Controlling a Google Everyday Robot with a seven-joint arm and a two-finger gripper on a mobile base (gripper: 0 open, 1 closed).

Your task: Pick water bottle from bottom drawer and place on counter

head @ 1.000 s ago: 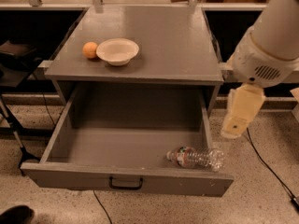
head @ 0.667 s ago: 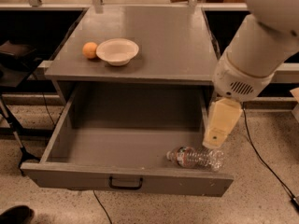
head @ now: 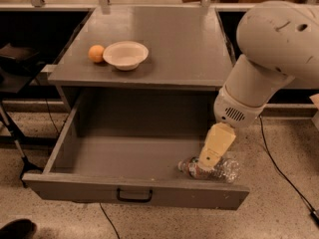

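Observation:
The water bottle [head: 227, 170] lies on its side in the front right corner of the open bottom drawer [head: 124, 156], cap pointing left. The drawer's dark handle [head: 133, 197] sits centred on its front panel. My gripper [head: 208, 162] hangs from the big white arm [head: 264, 68] and reaches down into the drawer. Its tip is right over the bottle's middle and covers part of it. I cannot tell if it touches the bottle. The grey counter [head: 169, 39] lies above the drawer.
A white bowl [head: 125, 55] and an orange [head: 96, 53] sit on the counter's left side. Dark side shelves flank the cabinet on both sides. A cable runs over the speckled floor at right [head: 284, 178]. A black stand leg [head: 22, 166] is at left.
The arm has swung left and down from beside the drawer's right wall. The gripper now sits inside the drawer over the bottle. The bottle has not moved.

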